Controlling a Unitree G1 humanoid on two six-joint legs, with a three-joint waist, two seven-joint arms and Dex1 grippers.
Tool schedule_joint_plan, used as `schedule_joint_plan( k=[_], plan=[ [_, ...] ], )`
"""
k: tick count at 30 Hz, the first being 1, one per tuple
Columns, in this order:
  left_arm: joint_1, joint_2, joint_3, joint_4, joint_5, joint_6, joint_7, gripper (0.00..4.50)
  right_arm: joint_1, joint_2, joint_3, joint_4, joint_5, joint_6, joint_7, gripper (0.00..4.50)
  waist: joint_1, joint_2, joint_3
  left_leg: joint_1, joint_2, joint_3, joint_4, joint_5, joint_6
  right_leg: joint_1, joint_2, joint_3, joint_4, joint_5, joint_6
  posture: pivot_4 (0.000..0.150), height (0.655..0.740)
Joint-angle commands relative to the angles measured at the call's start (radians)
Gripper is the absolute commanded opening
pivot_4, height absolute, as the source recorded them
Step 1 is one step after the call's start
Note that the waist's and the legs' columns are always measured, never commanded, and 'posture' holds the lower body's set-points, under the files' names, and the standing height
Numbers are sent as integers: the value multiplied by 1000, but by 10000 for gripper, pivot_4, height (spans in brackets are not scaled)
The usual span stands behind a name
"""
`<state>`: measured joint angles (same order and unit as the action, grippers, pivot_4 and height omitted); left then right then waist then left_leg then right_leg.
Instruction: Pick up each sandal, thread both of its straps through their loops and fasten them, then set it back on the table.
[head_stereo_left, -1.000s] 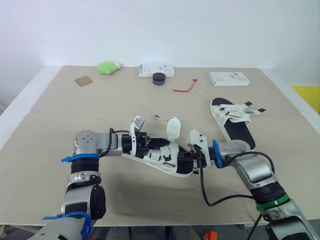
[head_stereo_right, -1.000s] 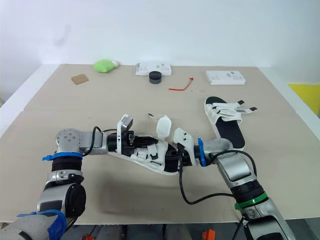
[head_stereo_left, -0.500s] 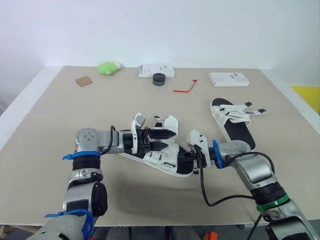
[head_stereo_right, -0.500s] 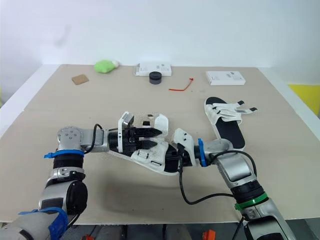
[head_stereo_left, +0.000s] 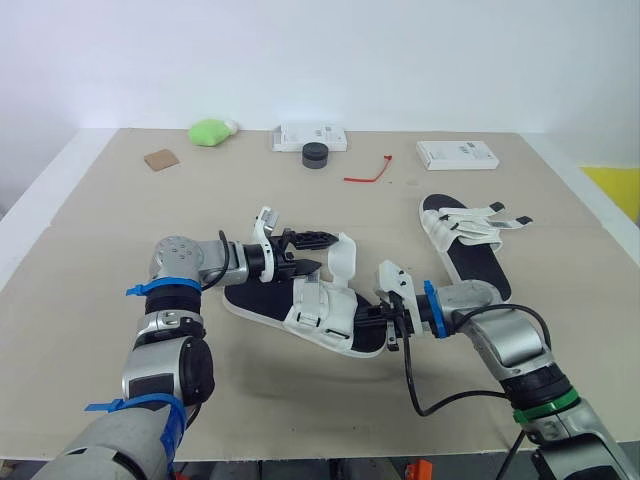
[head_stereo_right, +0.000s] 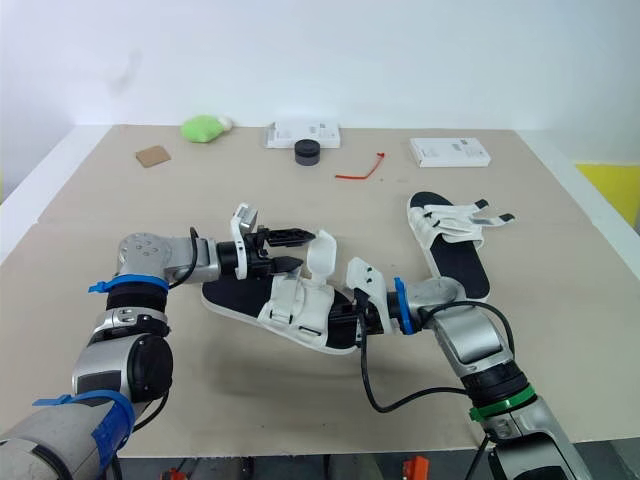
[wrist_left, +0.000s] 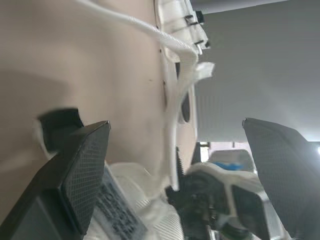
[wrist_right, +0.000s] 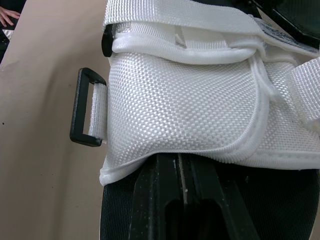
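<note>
A black-soled sandal with white woven straps (head_stereo_left: 318, 312) lies in the middle of the table. My right gripper (head_stereo_left: 374, 319) is shut on top of its sole; in the right wrist view a fastened white strap (wrist_right: 190, 105) and a black loop (wrist_right: 86, 107) sit just beyond the fingers. One white strap flap (head_stereo_left: 343, 262) stands upright. My left gripper (head_stereo_left: 322, 251) is open just left of that flap, with nothing held; its fingers (wrist_left: 82, 172) stand wide apart. A second sandal (head_stereo_left: 466, 244) lies to the right, its strap ends loose.
Along the table's far side lie a green object (head_stereo_left: 212, 131), a white box (head_stereo_left: 310, 137), a black puck (head_stereo_left: 316, 155), a red tie (head_stereo_left: 368, 171), another white box (head_stereo_left: 457, 155) and a brown card (head_stereo_left: 159, 159). The table's front edge (head_stereo_left: 330, 455) is near.
My left gripper has opened, let go of the sandal's strap and moved toward the table's far side. The sandal lies almost as before, and its flap stands free. The right gripper stays shut.
</note>
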<state>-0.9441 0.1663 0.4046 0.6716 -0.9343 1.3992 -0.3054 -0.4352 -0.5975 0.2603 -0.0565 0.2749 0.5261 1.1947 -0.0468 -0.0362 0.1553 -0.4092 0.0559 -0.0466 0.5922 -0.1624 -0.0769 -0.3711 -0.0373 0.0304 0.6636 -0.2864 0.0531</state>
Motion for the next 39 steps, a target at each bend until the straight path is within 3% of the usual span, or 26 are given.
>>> schedule_joint_plan(
  k=[1, 4, 11, 25, 39],
  plan=[
    [-42, 20, -14, -41, -5, 2, -85, 43997, 42, -7, 55, 44, -33, 42, -16, 0, 0, 0, 1, 0, 0, 0, 0, 0, 0, 0, 0, 0, 0, 0, 0, 1500, 7400],
    [-72, 48, -11, -46, -17, 35, -131, 43997, 44, -7, 56, 46, -33, 39, -16, 0, 0, -1, 1, 0, 0, 0, 0, 0, 0, 0, 0, 0, 0, 0, 0, 1500, 7400],
    [-129, 66, -1, 133, 104, -57, -62, 43997, 29, -1, 57, 60, -34, 36, -16, 0, -1, -1, 2, 0, 0, 0, 0, 0, 0, 0, 0, 0, 0, 0, 0, 1500, 7400],
    [-248, -27, 50, 398, 199, -312, -66, 43997, 48, 1, 55, 41, -30, 43, -27, 0, -1, -4, 4, 0, 0, 0, 0, 0, 0, -1, 0, 0, 0, 0, 1, 1500, 7400],
    [-292, -82, 115, 501, 223, -475, -24, 43997, 52, 2, 55, 33, -28, 48, -33, 0, -2, -4, 5, 1, 0, 0, -3, 0, 0, -1, 0, 0, 0, -1, 1, 1500, 7400]
  ],
)
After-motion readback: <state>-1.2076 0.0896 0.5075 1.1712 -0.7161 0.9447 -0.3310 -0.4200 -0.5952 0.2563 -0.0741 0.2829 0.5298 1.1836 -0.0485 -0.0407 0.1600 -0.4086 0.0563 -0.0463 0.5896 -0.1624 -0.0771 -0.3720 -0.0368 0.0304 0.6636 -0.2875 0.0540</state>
